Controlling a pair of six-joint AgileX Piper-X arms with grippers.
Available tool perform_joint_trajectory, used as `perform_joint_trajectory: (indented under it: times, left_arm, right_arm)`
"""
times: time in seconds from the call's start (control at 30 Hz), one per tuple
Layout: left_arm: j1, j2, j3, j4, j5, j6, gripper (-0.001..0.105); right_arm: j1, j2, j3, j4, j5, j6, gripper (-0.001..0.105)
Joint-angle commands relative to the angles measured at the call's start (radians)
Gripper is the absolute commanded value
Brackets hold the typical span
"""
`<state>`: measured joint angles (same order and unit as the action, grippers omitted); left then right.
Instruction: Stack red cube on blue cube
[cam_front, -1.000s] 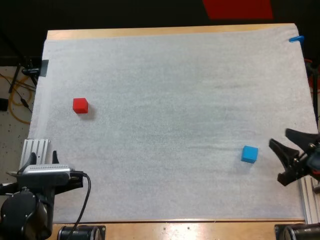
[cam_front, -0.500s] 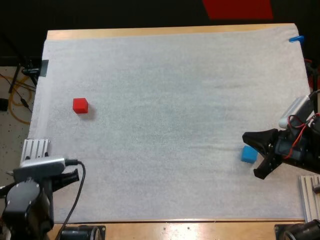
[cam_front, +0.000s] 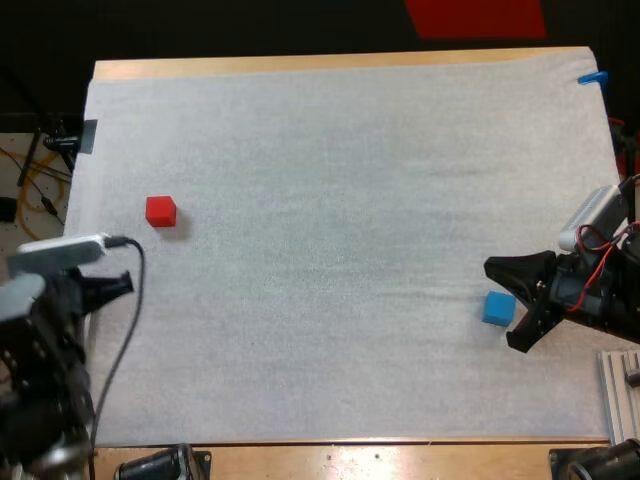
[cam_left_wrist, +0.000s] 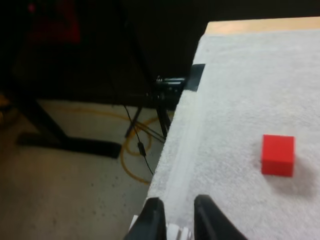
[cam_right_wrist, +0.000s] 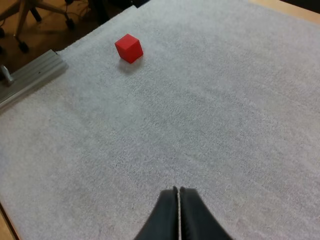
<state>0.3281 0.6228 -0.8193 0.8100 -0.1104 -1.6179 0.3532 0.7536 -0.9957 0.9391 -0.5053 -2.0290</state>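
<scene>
Red cube (cam_front: 160, 211) lies near and ahead of the left gripper (cam_left_wrist: 178, 201), which is narrowly parted and empty; the right gripper (cam_right_wrist: 178, 196), closed, hangs high by the blue cube (cam_front: 499, 307), well apart.

My right hand (cam_front: 518, 306) has come in from the right edge of the table (cam_front: 300, 64). A second ago it hung out by the right border of the mat (cam_front: 330, 180), well apart from the blue cube (cam_front: 498, 308); now it hangs further in, high above the table. My left arm has swung up from the near left corner along the mat's left border. My left hand (cam_front: 116, 284), which was low down there a second ago, is now nearer the red cube (cam_front: 160, 210), though still apart from it on its near side.
</scene>
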Motion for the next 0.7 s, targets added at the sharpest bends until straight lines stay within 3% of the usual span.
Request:
perform_joint_trajectory:
  times: [0.0,0.07,0.17,0.4,0.47,0.67]
  left_arm:
    - [0.041,0.029,-0.007,-0.059,0.052,0.005,0.015]
    - [0.080,0.099,-0.007,-0.120,0.110,0.039,0.011]
    - [0.082,0.214,-0.017,-0.141,0.110,0.100,0.000]
    - [0.082,0.463,-0.068,-0.145,0.180,0.148,0.000]
    - [0.082,0.552,-0.101,-0.158,0.198,0.205,0.000]
    - [0.069,0.761,-0.216,-0.161,0.217,0.232,0.000]
  right_arm:
    - [0.002,-0.002,-0.010,-0.008,-0.009,-0.018,0.000]
    - [0.002,-0.002,-0.010,-0.008,-0.009,-0.018,0.000]
    - [0.002,-0.002,-0.010,-0.008,-0.009,-0.018,0.000]
    - [0.002,-0.002,-0.010,-0.008,-0.009,-0.018,0.000]
    - [0.002,-0.002,-0.010,-0.008,-0.009,-0.018,0.000]
    - [0.002,-0.002,-0.010,-0.008,-0.009,-0.014,0.000]
